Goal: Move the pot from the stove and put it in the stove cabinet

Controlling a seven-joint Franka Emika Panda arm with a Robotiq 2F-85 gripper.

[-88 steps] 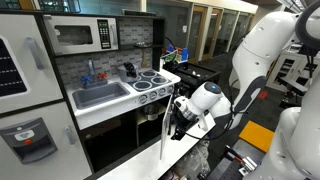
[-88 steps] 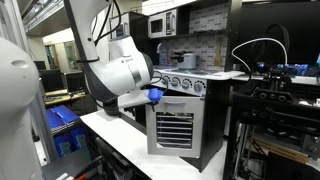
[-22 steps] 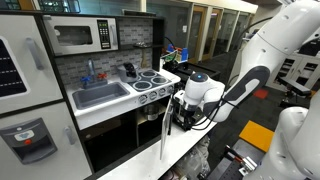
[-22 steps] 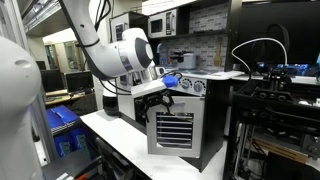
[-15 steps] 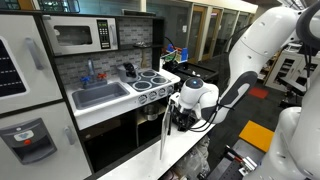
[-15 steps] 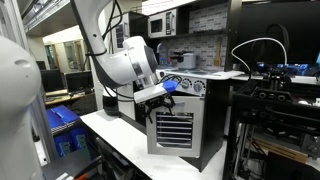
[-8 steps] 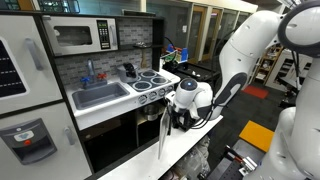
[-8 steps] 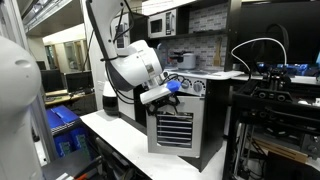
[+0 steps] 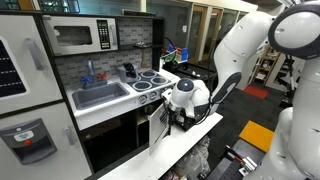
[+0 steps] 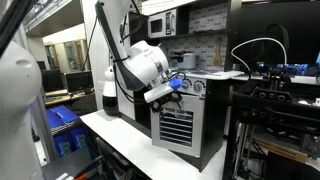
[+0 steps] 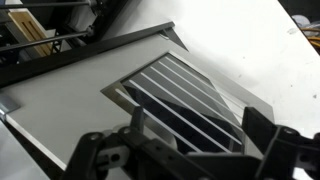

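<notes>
At the stove cabinet (image 10: 185,128), door (image 9: 157,126) less ajar

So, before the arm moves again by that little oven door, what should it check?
1. Gripper empty: ok, jaws wide, nothing between them.
2. Gripper at the door: ok, the slatted window fills the wrist view.
3. Door shut: not ok, it stands swung out in both exterior views.
4. Pot off the stove: ok as far as it shows, no pot on the burners.
5. Pot inside: cannot tell, no view shows it clearly.
</notes>
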